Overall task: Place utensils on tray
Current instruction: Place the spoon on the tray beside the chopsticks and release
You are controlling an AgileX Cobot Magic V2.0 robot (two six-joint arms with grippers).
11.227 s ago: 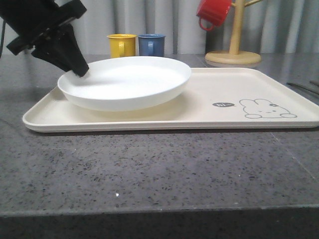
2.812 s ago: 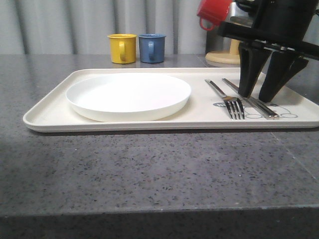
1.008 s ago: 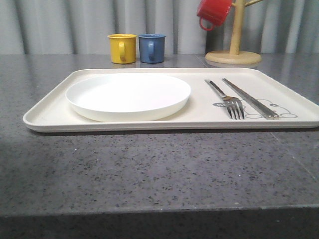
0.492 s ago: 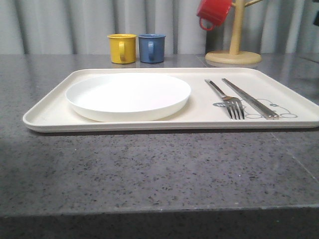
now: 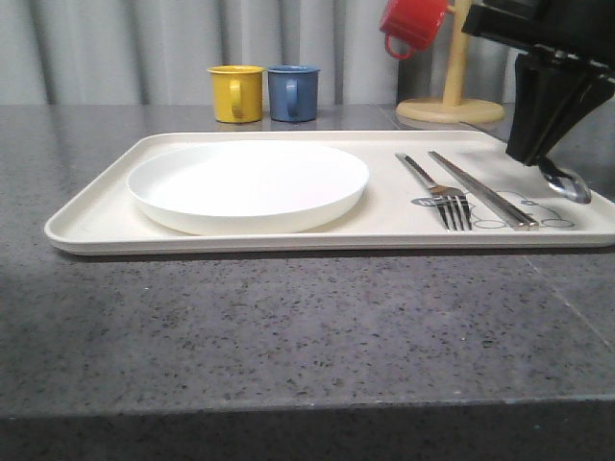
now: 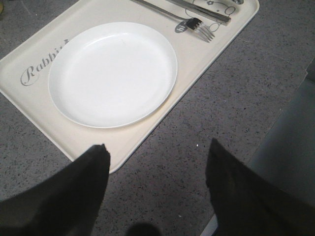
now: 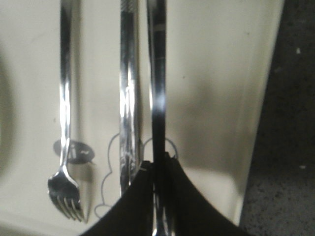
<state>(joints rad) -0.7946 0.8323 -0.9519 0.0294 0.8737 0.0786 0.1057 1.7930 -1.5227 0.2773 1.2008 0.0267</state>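
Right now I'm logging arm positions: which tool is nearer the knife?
Right. The right tool hovers just beside the knife, shut on the spoon. The left tool is open past the tray's opposite end.

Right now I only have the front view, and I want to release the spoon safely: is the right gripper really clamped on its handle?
Observer: Yes. In the right wrist view the right gripper is shut on the spoon, holding its handle.
Operator: Does the handle line up with the other pieces?
Observer: It runs parallel to the knife, on the side away from the fork, above the tray.
Operator: And where is the left arm?
Observer: The left gripper is open and empty, over the table beside the tray's edge nearest the plate.
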